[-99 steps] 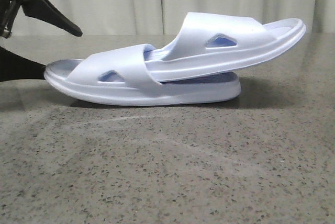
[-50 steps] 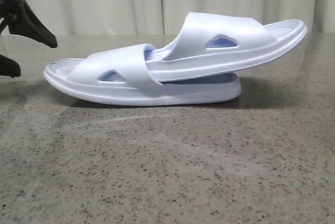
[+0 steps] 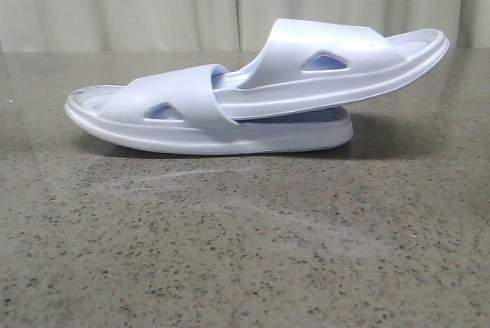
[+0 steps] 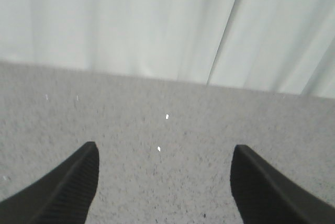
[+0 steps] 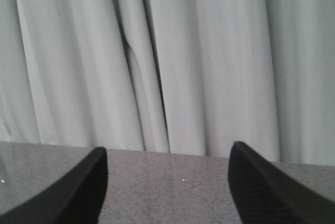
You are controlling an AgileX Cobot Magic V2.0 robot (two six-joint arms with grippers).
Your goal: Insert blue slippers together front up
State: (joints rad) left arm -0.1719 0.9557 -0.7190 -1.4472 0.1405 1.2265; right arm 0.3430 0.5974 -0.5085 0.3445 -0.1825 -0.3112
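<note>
Already nested, the blue slippers (image 3: 253, 90) look light, springy foam; grip a strap. Away from them, both arms' jaws spread empty.

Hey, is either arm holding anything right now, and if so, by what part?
Nothing is held. The left end effector and right end effector are both open and empty; the blue slippers sit nested on the table.

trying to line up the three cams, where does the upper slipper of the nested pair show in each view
Front view: the upper slipper sits centre-right, its heel tucked under the strap of the lower slipper, toe raised toward the right.
Left wrist view: not in it; only open left gripper over the table.
Right wrist view: not in it; open right gripper.
Shared landmark: the pale curtain behind the speckled table.
</note>
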